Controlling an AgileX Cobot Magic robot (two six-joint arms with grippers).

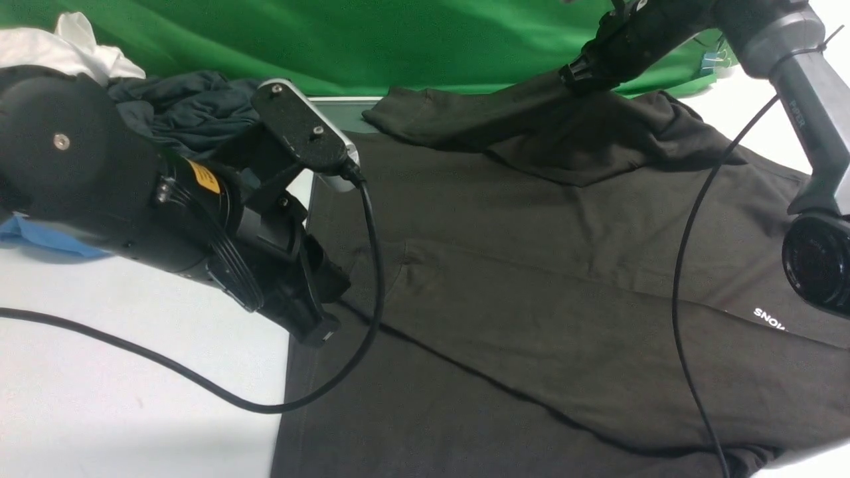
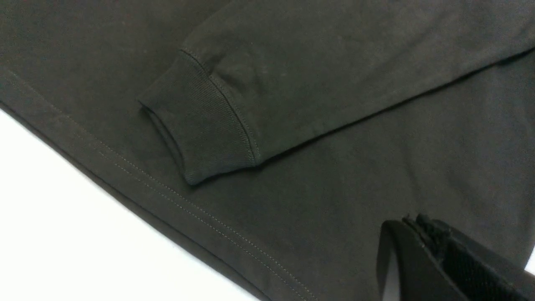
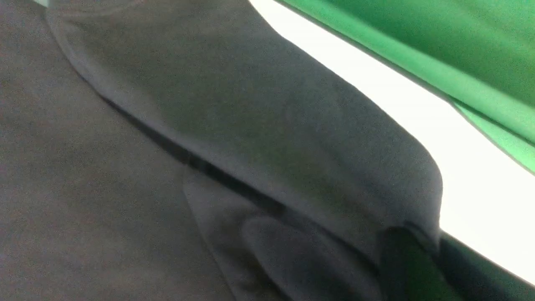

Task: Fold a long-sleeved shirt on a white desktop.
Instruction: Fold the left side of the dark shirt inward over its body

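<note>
White desktop (image 1: 133, 372), right pincer (image 1: 576, 72) clamping shirt (image 1: 531, 299), left pincer (image 1: 320, 328) closed empty, print (image 1: 769, 318) front-view only

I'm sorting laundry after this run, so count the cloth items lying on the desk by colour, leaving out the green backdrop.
Brownish-black shirt: 1
Blackish-teal garment: 1
White cloth: 1
Blue cloth: 1
Total: 4
</note>
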